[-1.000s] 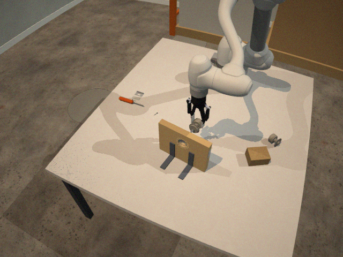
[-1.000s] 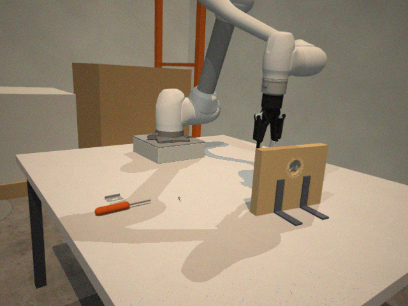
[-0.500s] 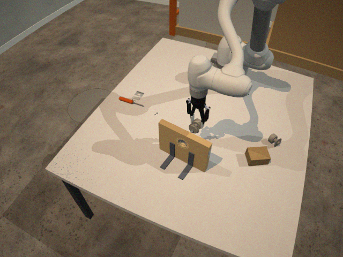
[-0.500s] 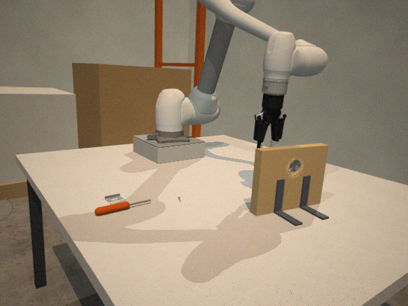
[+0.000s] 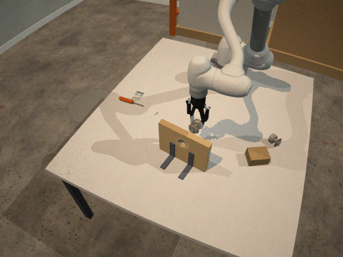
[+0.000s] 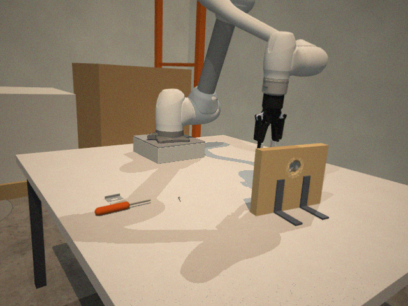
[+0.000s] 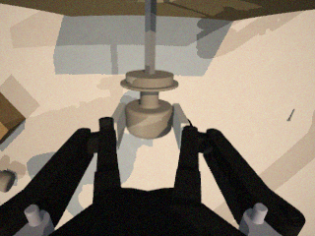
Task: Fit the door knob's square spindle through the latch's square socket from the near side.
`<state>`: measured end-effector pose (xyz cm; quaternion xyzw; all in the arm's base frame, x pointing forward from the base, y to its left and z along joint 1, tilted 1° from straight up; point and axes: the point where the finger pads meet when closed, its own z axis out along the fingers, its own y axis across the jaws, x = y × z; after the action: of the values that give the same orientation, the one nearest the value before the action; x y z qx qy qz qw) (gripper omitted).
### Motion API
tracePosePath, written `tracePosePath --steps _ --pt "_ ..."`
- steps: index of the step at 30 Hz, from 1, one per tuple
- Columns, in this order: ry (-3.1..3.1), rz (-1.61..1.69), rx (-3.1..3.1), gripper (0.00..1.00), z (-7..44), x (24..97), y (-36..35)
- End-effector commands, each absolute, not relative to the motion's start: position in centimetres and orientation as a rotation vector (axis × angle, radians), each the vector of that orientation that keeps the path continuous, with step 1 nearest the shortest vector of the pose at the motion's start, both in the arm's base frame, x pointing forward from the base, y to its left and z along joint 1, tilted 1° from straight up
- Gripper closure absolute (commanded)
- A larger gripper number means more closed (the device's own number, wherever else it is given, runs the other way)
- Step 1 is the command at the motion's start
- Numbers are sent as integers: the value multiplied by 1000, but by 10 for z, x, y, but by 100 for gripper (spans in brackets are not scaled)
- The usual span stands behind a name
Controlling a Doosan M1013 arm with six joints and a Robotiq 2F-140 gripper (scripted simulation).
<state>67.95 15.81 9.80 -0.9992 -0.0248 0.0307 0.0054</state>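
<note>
A wooden panel (image 5: 200,156) (image 6: 271,171) stands upright on two dark brackets (image 5: 166,161) (image 6: 287,216). Its round latch socket (image 5: 182,143) (image 6: 294,166) sits in the upper middle. My gripper (image 5: 198,119) (image 6: 267,141) (image 7: 149,113) is behind the panel, on the robot's side, and shut on the door knob (image 5: 195,126) (image 7: 150,117). The knob is held level, with its square spindle (image 7: 152,33) pointing straight at the socket. The tip reaches the socket's opening. The round plate (image 7: 150,82) stands well apart from the wood. In the exterior view the panel hides the knob.
A second knob (image 5: 274,138) (image 7: 6,179) and a small wooden block (image 5: 257,155) (image 7: 7,114) lie to the right. An orange screwdriver (image 5: 129,100) (image 6: 113,207), a metal plate (image 5: 137,97) (image 6: 113,197) and a small screw (image 5: 156,113) (image 6: 179,198) (image 7: 291,114) lie to the left.
</note>
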Motion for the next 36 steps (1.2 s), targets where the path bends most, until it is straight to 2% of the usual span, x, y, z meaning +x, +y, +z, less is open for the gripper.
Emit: tracePosePath --steps 1,36 --pt "-78 96 -3128 58 98 680 158" --pt "-78 96 -3128 58 98 686 158"
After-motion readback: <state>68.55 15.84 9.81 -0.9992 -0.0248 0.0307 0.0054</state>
